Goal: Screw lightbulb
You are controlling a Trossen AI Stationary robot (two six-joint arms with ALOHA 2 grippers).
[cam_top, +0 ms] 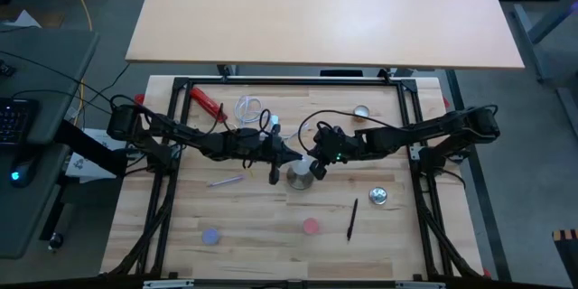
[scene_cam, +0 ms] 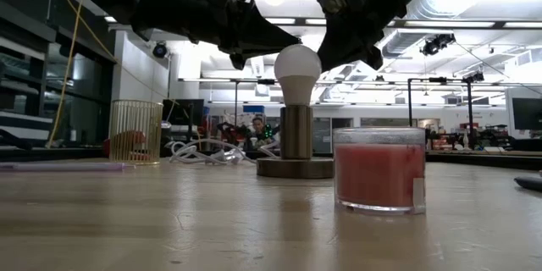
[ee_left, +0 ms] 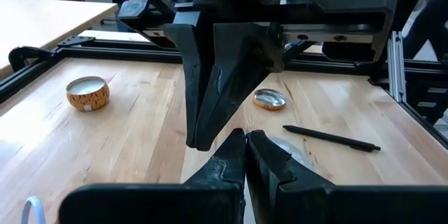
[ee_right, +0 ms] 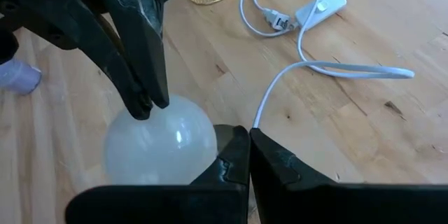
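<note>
I'm watching both hands, the left hand (ee_right: 143,105) and right hand (ee_left: 203,140), pinched closed, empty, crowding the lightbulb (scene_cam: 297,66). It's probably only sitting loosely in the socket stand (scene_cam: 295,166); a sideways nudge could be tipping it out.

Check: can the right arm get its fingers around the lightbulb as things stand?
Probably not without opening first. The right gripper sits shut right beside the lightbulb, which stands in the socket stand. The shut left gripper already crowds the globe's top, so space is tight.
</note>
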